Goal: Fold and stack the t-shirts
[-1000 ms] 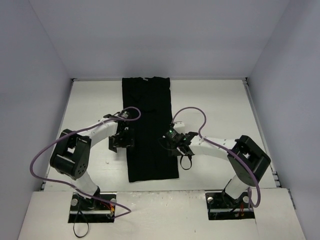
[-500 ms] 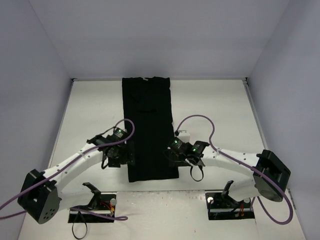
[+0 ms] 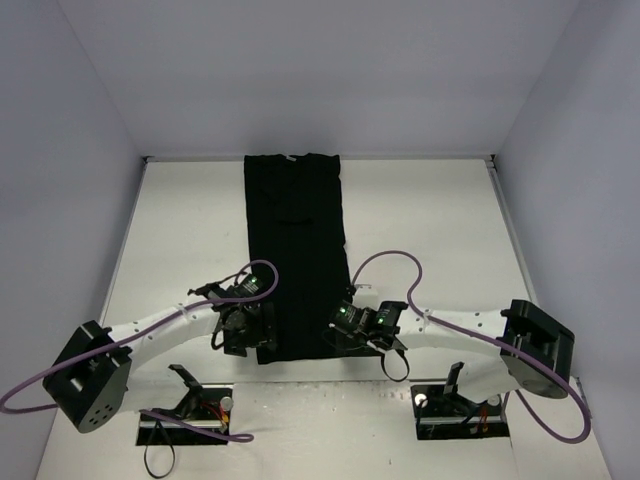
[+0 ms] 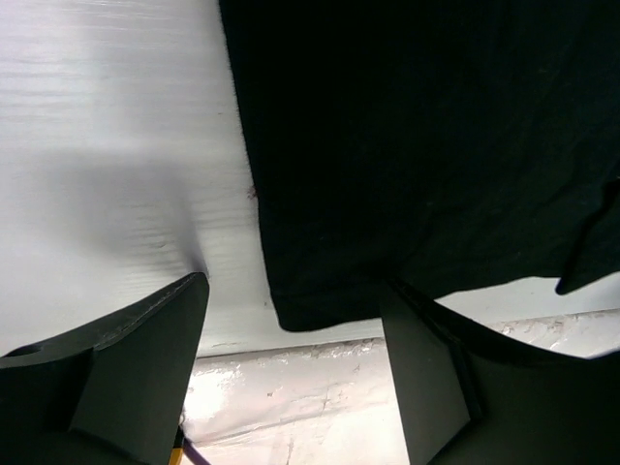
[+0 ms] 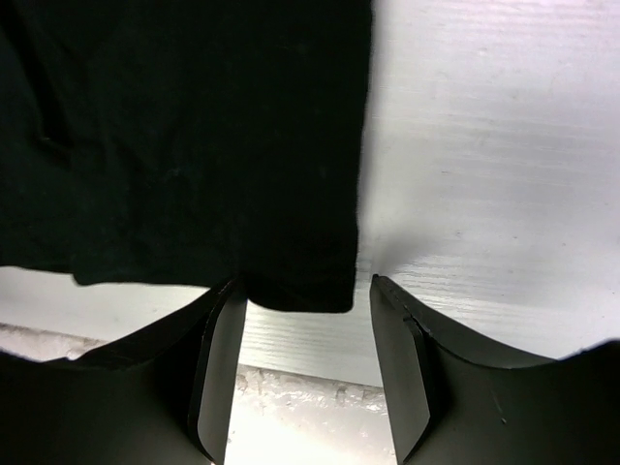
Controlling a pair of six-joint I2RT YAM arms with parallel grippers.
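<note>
The black t-shirt [image 3: 296, 240] lies folded into a long narrow strip running from the back wall toward the near edge. My left gripper [image 3: 252, 338] is open and hovers over its near left corner [image 4: 300, 305], which lies between the two fingers [image 4: 145, 339]. My right gripper [image 3: 345, 335] is open and hovers over the near right corner [image 5: 310, 291], which also lies between its fingers [image 5: 402, 349]. Neither gripper holds cloth. The blue mark does not show.
The white table [image 3: 430, 220] has walls at the back and both sides. Its near edge [image 4: 329, 387] runs just below the shirt's hem. Purple cables [image 3: 385, 260] loop above both arms.
Both grippers have moved down along the shirt's side edges toward the near edge, from mid-length to the two near corners. The shirt has not moved.
</note>
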